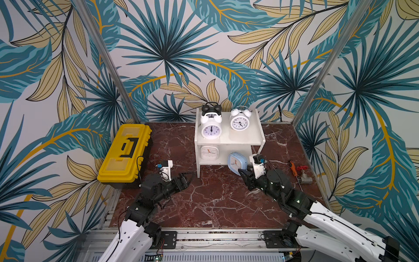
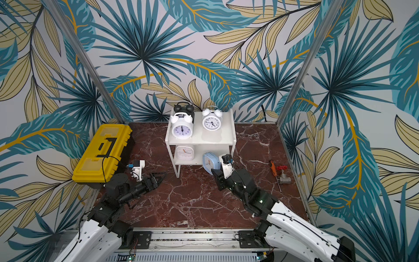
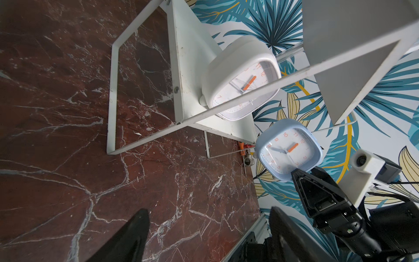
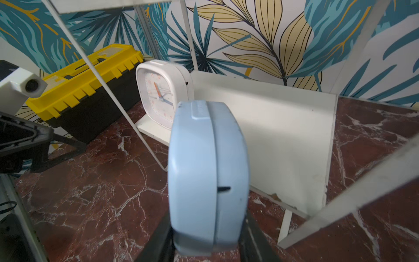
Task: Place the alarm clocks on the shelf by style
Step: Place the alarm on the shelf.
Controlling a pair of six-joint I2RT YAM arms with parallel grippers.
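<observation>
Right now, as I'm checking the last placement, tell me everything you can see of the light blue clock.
The light blue clock is a rounded-square, plastic-looking case with a seam round its body, a raised top bar and a side slot. Its white dial has orange numerals and an orange hand. The right claw holds it tilted by one edge, at the front of the shelf, lower board, near the white square clock.

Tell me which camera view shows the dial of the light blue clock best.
The left wrist view: the light blue clock faces it, numerals and orange hand clear. The right wrist view shows only its edge; in both top views it is small and tilted.
</observation>
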